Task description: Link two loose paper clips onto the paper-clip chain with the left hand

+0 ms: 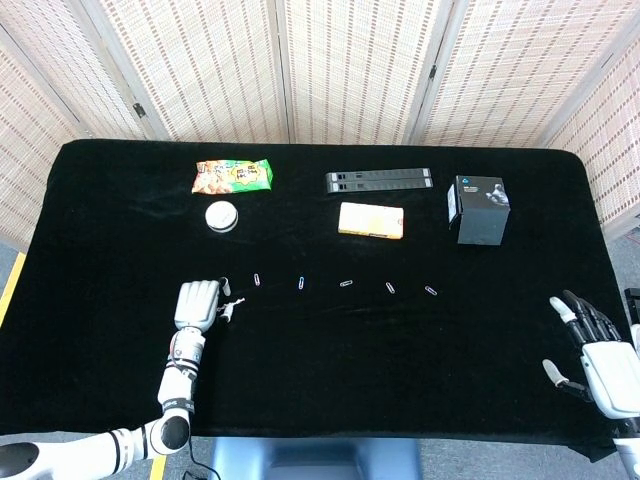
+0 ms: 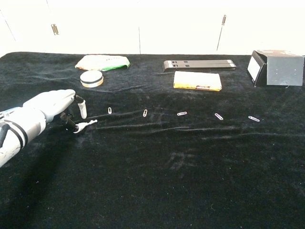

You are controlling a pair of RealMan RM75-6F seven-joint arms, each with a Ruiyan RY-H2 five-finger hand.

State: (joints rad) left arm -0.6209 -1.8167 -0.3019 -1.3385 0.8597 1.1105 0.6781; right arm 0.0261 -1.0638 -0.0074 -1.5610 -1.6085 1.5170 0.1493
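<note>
A short white paper-clip chain (image 2: 87,124) lies on the black cloth at the left. My left hand (image 2: 53,108) is low over the cloth beside it. Its fingers are curled, and its thumb is at the chain's near end, a finger still apart above it. In the head view the left hand (image 1: 198,303) shows with the chain (image 1: 233,303) just off its fingertips. Several loose clips lie in a row to the right, the nearest paper clip (image 2: 109,110) close to the chain, then another paper clip (image 2: 145,113). My right hand (image 1: 593,348) is at the table's front right corner, fingers spread, holding nothing.
Along the back stand a snack bag (image 2: 103,62), a round tin (image 2: 91,78), a yellow box (image 2: 197,80), a black bar (image 2: 199,64) and a black box (image 2: 279,67). The black table's front edge (image 1: 330,436) runs near both hands.
</note>
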